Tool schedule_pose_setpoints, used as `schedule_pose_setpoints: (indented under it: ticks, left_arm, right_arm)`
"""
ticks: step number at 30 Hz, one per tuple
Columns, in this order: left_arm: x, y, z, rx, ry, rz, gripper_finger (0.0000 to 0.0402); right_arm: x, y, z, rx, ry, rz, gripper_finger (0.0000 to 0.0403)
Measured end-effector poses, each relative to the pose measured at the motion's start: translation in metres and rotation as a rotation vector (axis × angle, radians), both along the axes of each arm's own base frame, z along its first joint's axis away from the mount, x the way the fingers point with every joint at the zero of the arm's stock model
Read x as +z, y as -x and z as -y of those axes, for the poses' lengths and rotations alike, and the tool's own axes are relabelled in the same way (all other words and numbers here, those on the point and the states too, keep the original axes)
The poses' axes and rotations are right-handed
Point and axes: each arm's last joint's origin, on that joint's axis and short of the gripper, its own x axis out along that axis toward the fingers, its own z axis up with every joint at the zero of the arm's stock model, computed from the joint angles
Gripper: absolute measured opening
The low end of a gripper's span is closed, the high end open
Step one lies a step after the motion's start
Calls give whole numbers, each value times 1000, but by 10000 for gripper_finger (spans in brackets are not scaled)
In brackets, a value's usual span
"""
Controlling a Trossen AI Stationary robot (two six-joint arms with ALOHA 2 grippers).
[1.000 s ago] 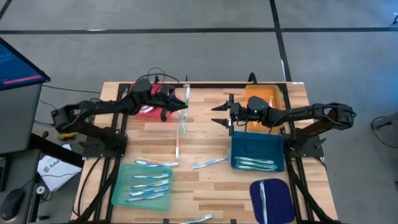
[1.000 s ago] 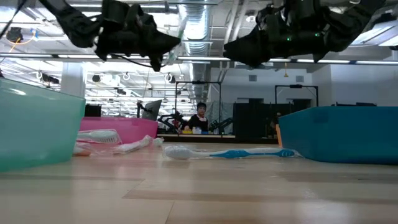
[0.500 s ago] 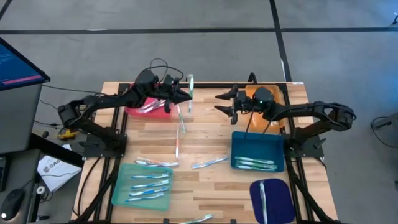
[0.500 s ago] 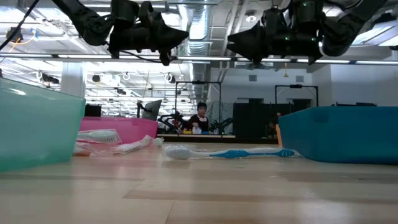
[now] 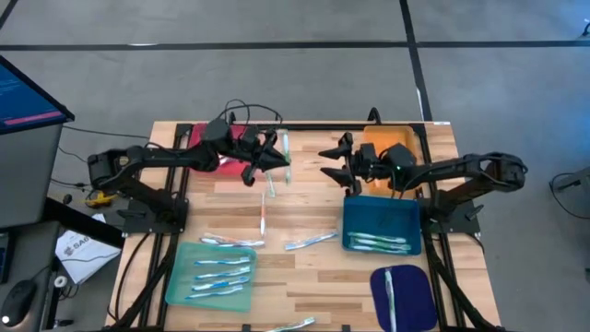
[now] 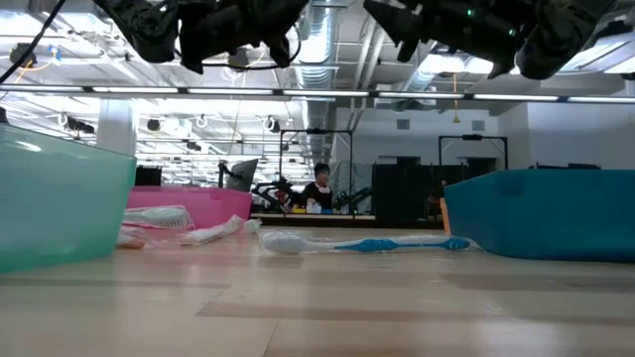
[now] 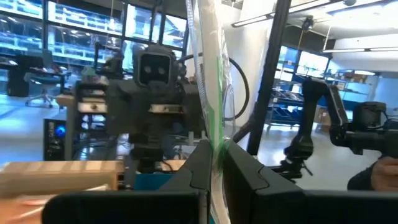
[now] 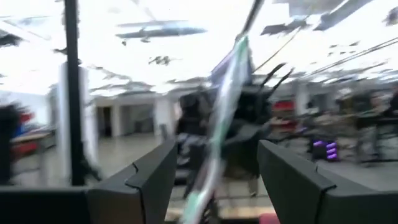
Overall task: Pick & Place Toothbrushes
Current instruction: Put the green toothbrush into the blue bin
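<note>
My left gripper (image 5: 275, 159) hangs over the middle of the table's far half, shut on a toothbrush (image 5: 285, 148) in a clear wrapper with a green stripe (image 7: 208, 74). My right gripper (image 5: 330, 163) faces it from the right, open, with nothing between its fingers (image 8: 216, 148); the held toothbrush (image 8: 224, 99) shows just beyond them. Loose toothbrushes lie flat on the wood (image 5: 309, 242) (image 5: 228, 242) (image 5: 263, 219). Others lie in the light teal tray (image 5: 180, 286), the blue tray (image 5: 355, 214) and the dark blue tray (image 5: 417, 295). My left gripper pinches the wrapped toothbrush between its two fingers (image 7: 200, 163), near the brush's middle. The fingers lie across the brush. The brush reaches above and below the fingers, most of its length free, lifted clear of the table.
A pink tray (image 5: 214, 164) sits at the far left behind the left arm, an orange tray (image 5: 406, 140) at the far right under the right arm. Black cables (image 5: 244, 115) loop over the far edge. Bare wood lies between the trays in the middle (image 5: 304, 277).
Both grippers have risen and tipped their fingers upward. My left gripper has carried the toothbrush a little toward the right gripper, still shut on it, the brush staying clear of the table. My right gripper has kept the same opening.
</note>
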Motion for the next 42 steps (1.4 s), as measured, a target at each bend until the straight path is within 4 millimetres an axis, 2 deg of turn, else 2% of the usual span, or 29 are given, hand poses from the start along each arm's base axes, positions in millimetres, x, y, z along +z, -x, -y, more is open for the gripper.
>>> schedule_pose_setpoints:
  ticks: [4, 10, 13, 19, 24, 31, 35, 42]
  left_arm:
    - [-5, -6, 18, 4, 18, -8, 10]
    - [-15, -12, 37, 43, 14, -28, 10]
    - [-20, -13, 43, 105, -6, -39, 10]
    - [-28, -13, 45, 140, -3, -80, 10]
    - [-28, -13, 45, 141, -2, -83, 10]
    - [-30, -13, 46, 144, -26, -93, 10]
    - [-30, -13, 48, 142, -46, -89, 10]
    - [-35, -14, 47, 201, -52, -138, 10]
  right_arm:
    - [6, -7, -12, -85, -29, 0, 219]
    - [22, -24, -26, -49, -38, -87, 227]
    - [32, -30, -31, -75, -52, -109, 234]
    - [36, -35, -27, -102, -100, -179, 252]
    - [29, -36, -24, -96, -137, -251, 260]
    - [27, -38, -39, -75, -117, -280, 261]
    - [16, -45, -38, -138, -133, -302, 261]
    - [-4, -75, -35, -132, -161, -298, 261]
